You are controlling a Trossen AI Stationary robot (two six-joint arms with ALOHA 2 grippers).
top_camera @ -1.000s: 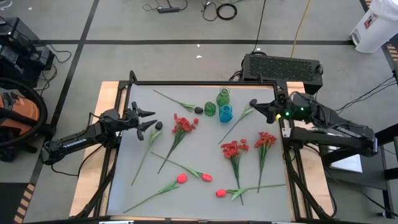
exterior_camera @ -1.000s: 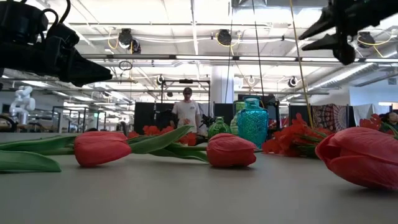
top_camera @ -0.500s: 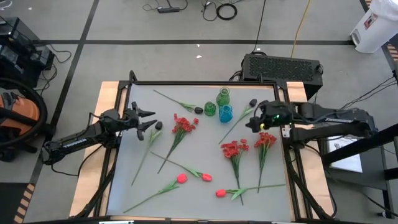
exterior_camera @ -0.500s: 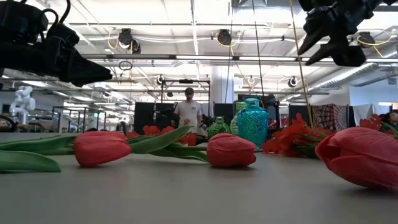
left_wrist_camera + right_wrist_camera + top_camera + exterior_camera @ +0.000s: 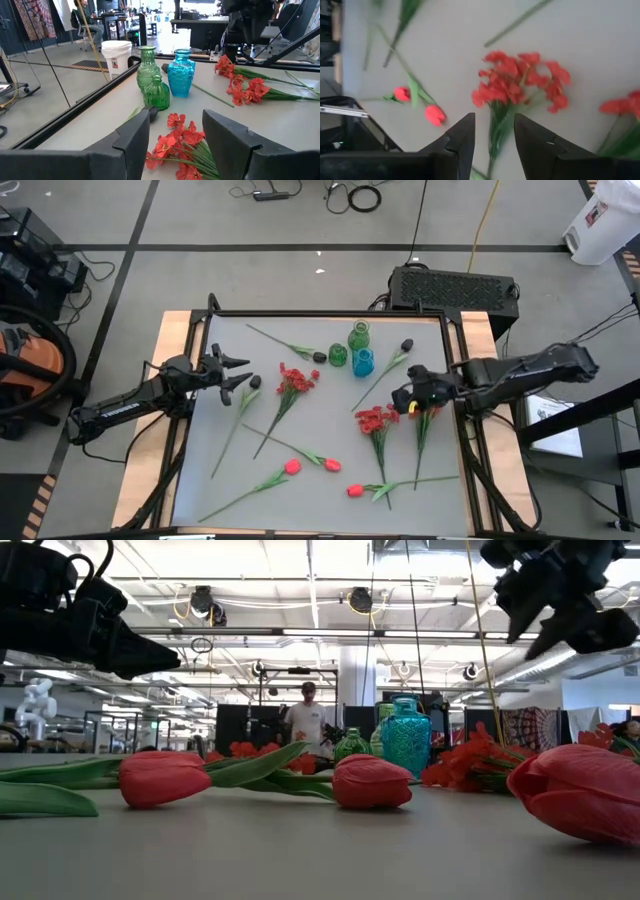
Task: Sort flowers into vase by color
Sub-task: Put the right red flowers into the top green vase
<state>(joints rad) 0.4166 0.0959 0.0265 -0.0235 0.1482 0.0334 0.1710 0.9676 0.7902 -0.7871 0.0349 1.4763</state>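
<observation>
Three vases stand at the table's back: a tall green vase [image 5: 359, 336], a small green vase [image 5: 338, 355] and a blue vase [image 5: 363, 362]. Flowers lie scattered on the table: red clusters [image 5: 296, 378] [image 5: 377, 419] [image 5: 427, 406], tulips [image 5: 292, 466] [image 5: 354, 490], dark buds [image 5: 319, 357] [image 5: 407, 345]. My right gripper [image 5: 403, 398] hovers open and holds nothing above the right-hand red cluster [image 5: 520, 80]. My left gripper [image 5: 232, 373] waits open at the table's left, facing another red cluster [image 5: 180, 140] and the vases [image 5: 181, 80].
A black box [image 5: 455, 285] sits behind the table's back edge. An orange vacuum [image 5: 25, 360] stands on the floor at left, a white bucket [image 5: 605, 220] at far right. A person [image 5: 307, 725] stands far off in the room.
My right arm has swung from the back right edge forward and inward, over the red clusters. The left arm has not moved.
</observation>
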